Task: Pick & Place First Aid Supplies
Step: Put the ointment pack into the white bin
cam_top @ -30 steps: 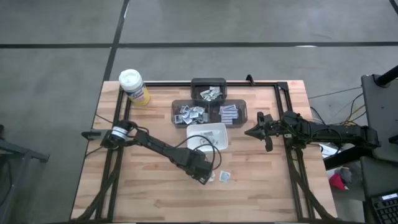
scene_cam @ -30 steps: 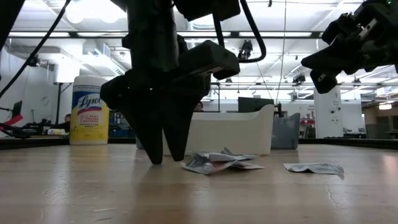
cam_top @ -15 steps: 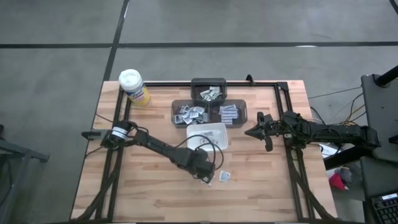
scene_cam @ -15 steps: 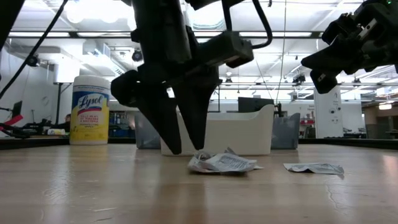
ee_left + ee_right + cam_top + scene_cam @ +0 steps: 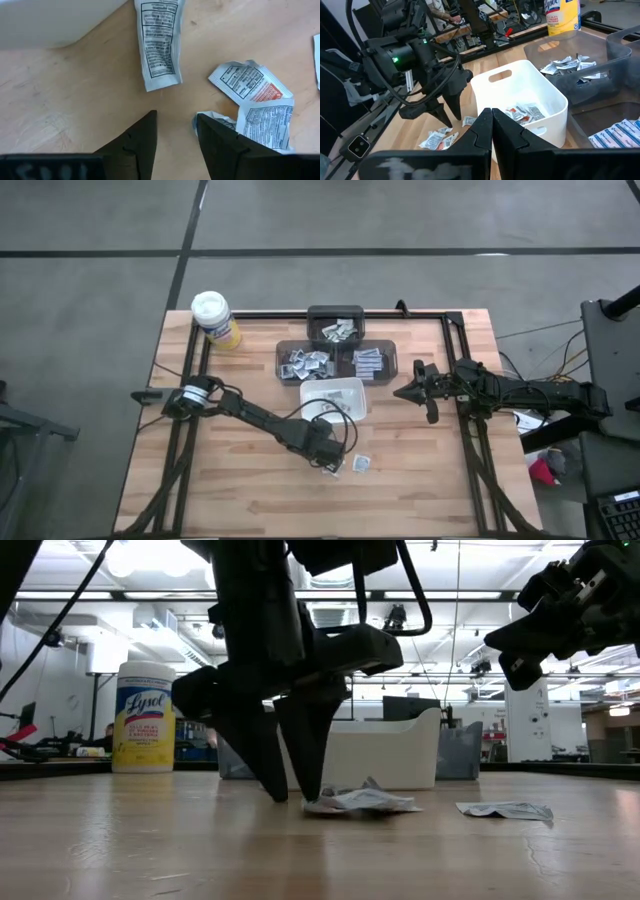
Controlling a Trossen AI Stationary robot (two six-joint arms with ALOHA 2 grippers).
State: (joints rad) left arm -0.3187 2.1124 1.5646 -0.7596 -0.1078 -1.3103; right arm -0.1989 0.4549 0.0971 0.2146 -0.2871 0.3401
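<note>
The left gripper (image 5: 292, 790) stands tips-down on the worktop (image 5: 230, 490), jaws apart and holding nothing, just beside a small heap of packets (image 5: 252, 100) near the front edge. One long packet (image 5: 159, 42) lies by the white dish (image 5: 350, 392), which holds more packets. Dark bins (image 5: 335, 360) and a yellow canister (image 5: 215, 320) stand toward the back edge. The right gripper (image 5: 412, 392) hovers near the right edge, jaws together.

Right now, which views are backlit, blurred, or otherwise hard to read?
Low view: ceiling lights backlight the left gripper, a black silhouette. Left wrist view: packets print sharp, the nearest fingers blurred. Right wrist view: the right gripper is soft up close. High view: evenly lit.
</note>
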